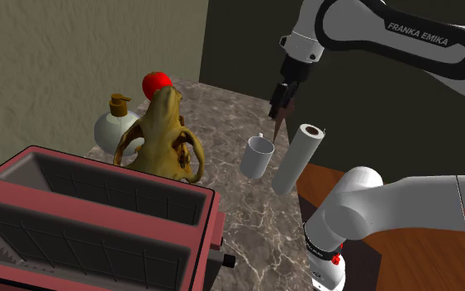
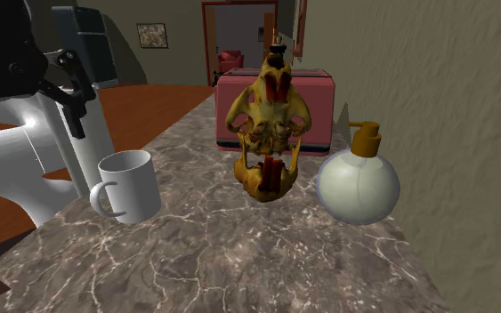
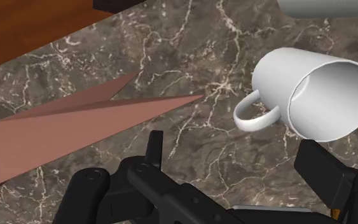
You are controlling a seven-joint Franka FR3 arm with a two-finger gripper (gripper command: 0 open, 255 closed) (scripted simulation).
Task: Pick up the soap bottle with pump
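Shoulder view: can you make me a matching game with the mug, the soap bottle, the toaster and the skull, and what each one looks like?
Things:
1 mug
2 soap bottle
3 toaster
4 skull

Looks:
A yellowish-brown
B dull red
C white, with a handle
D round and pale, brown pump on top

Pairs: 1-C, 2-D, 3-B, 4-A

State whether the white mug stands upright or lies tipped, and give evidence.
Upright: the white mug rests on its base on the marble counter, rim up.
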